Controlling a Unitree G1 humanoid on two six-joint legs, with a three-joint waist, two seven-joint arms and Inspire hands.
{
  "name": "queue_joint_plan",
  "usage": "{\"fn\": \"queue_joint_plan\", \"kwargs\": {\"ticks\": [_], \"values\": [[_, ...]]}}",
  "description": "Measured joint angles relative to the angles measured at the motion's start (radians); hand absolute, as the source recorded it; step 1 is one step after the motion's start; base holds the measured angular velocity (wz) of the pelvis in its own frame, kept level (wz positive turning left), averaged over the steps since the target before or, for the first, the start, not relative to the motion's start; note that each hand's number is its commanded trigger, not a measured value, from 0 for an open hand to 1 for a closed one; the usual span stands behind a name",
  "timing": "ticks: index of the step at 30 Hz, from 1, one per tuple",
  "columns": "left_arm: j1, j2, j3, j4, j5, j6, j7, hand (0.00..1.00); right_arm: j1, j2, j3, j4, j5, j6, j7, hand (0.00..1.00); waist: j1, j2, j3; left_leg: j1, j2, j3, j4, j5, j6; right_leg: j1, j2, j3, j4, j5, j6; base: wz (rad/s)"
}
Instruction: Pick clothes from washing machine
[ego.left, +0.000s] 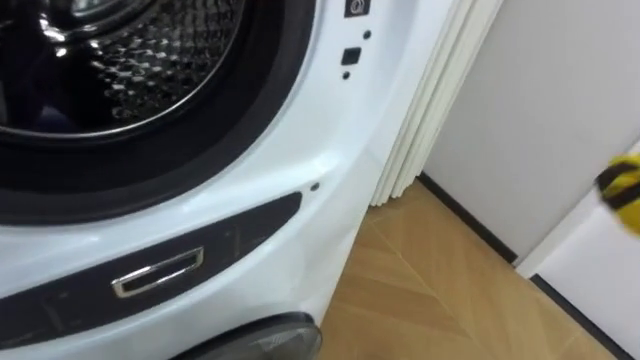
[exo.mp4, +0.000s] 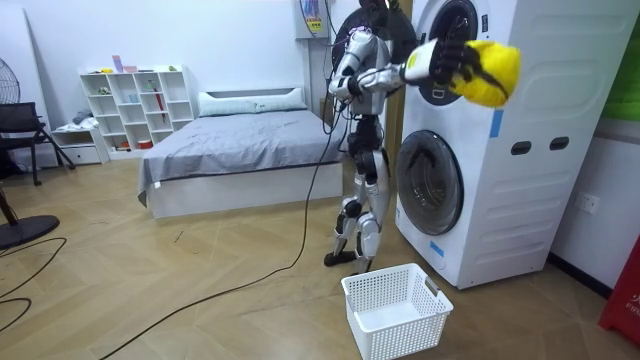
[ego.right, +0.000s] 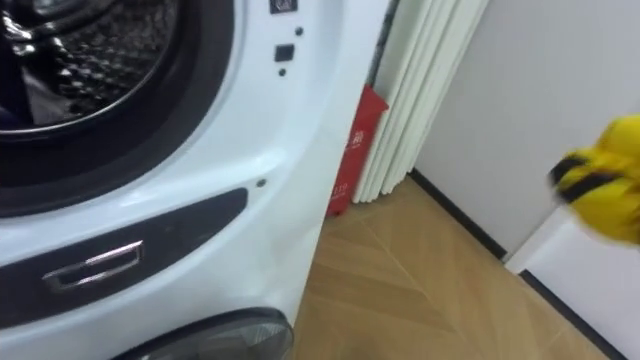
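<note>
The right robot hand has its dark fingers curled round a crumpled bright yellow garment, held in the air at 3 o'clock from the stacked white front-loading washing machine and its perforated steel drum. On the pale herringbone wood floor, a white plastic lattice laundry basket sits at 6 o'clock from the robot's feet. In the room view, a grey-covered bed and a white cube shelf stand at 9 o'clock.

What surrounds you: bedroom furniture on a wood floor.
You have a white basket standing on the floor, well apart from a grey bed with a pillow at its head. Beyond the bed sits a white shelf, and a black chair and a fan stand at the room view's left. Close up, a red item stands beside white folded panels against the wall.
</note>
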Motion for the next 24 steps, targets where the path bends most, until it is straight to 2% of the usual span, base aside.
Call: {"fn": "queue_joint_plan", "kwargs": {"ticks": [1, 3, 6, 8, 11, 12, 14, 15, 18, 20, 24], "values": [[-0.004, 0.000, -0.005, 0.000, -0.003, 0.000, -0.001, 0.00, 0.000, 0.000, 0.018, 0.031, 0.011, 0.003, 0.001, 1.00, 0.003, 0.006, 0.0007, 0.002, 0.000, 0.009, 0.003, 0.000, 0.000, -0.001, 0.003, 0.013, 0.001, 0.001, -0.001, -0.30], [-0.001, 0.001, -0.025, 0.001, -0.014, 0.000, -0.002, 0.00, -0.003, 0.001, 0.049, 0.081, 0.032, 0.004, 0.001, 1.00, 0.006, 0.023, -0.0076, 0.003, 0.001, 0.040, 0.006, 0.000, 0.000, -0.013, 0.010, 0.034, 0.003, 0.004, -0.001, -0.37], [-0.001, 0.006, -0.058, 0.001, -0.020, -0.001, -0.024, 0.00, -0.003, 0.010, 0.096, 0.168, 0.073, 0.006, 0.011, 1.00, 0.004, 0.040, -0.0083, -0.009, 0.000, 0.084, 0.027, 0.000, -0.001, -0.035, 0.014, 0.058, 0.017, 0.004, 0.000, -0.40], [-0.014, 0.007, -0.077, 0.001, -0.018, -0.002, -0.044, 0.00, -0.005, 0.020, 0.104, 0.234, 0.083, 0.003, 0.020, 1.00, -0.003, 0.069, -0.0062, -0.035, -0.002, 0.092, 0.035, 0.000, -0.001, -0.064, 0.017, 0.075, 0.022, 0.010, 0.003, -0.29], [-0.036, 0.013, -0.085, -0.002, -0.031, -0.015, -0.049, 0.00, -0.032, 0.021, 0.126, 0.381, 0.097, 0.002, 0.046, 1.00, -0.010, 0.085, -0.0081, -0.065, -0.005, 0.131, 0.036, 0.000, -0.001, -0.112, 0.027, 0.100, 0.047, 0.011, 0.005, -0.32], [-0.042, 0.012, -0.090, -0.004, -0.034, -0.016, -0.053, 0.00, -0.039, 0.021, 0.126, 0.413, 0.098, 0.002, 0.050, 1.00, -0.012, 0.090, -0.0066, -0.073, -0.006, 0.136, 0.036, 0.000, -0.001, -0.125, 0.028, 0.103, 0.053, 0.012, 0.005, -0.22], [-0.081, 0.011, -0.121, -0.009, -0.041, -0.018, -0.066, 0.00, -0.083, 0.020, 0.126, 0.515, 0.144, 0.001, 0.055, 1.00, -0.027, 0.116, -0.0031, -0.119, -0.019, 0.141, 0.041, 0.000, -0.001, -0.184, 0.030, 0.117, 0.070, 0.017, 0.012, -0.26], [-0.091, 0.011, -0.125, -0.004, -0.042, -0.014, -0.069, 0.00, -0.094, 0.020, 0.126, 0.535, 0.152, 0.000, 0.056, 1.00, -0.028, 0.122, -0.0039, -0.134, -0.020, 0.141, 0.043, 0.000, -0.001, -0.201, 0.029, 0.117, 0.075, 0.018, 0.014, -0.35], [-0.112, 0.009, -0.139, 0.010, -0.081, -0.013, -0.082, 0.00, -0.154, 0.020, 0.127, 0.648, 0.157, -0.013, 0.055, 1.00, -0.032, 0.153, 0.0034, -0.177, -0.032, 0.137, 0.065, 0.000, 0.000, -0.257, 0.030, 0.131, 0.105, 0.020, 0.017, -0.34], [-0.133, 0.007, -0.177, 0.021, -0.142, -0.020, -0.092, 0.00, -0.204, 0.019, 0.127, 0.738, 0.160, -0.039, 0.048, 1.00, -0.054, 0.193, 0.0038, -0.213, -0.035, 0.138, 0.069, 0.000, 0.000, -0.292, 0.029, 0.141, 0.109, 0.023, 0.022, -0.09], [-0.163, -0.011, -0.185, 0.030, -0.150, -0.023, -0.110, 0.00, -0.303, 0.014, 0.127, 0.879, 0.185, -0.070, 0.044, 1.00, -0.059, 0.227, 0.0025, -0.272, -0.050, 0.138, 0.082, 0.003, 0.006, -0.366, 0.030, 0.167, 0.144, 0.027, 0.030, -0.18]]}}
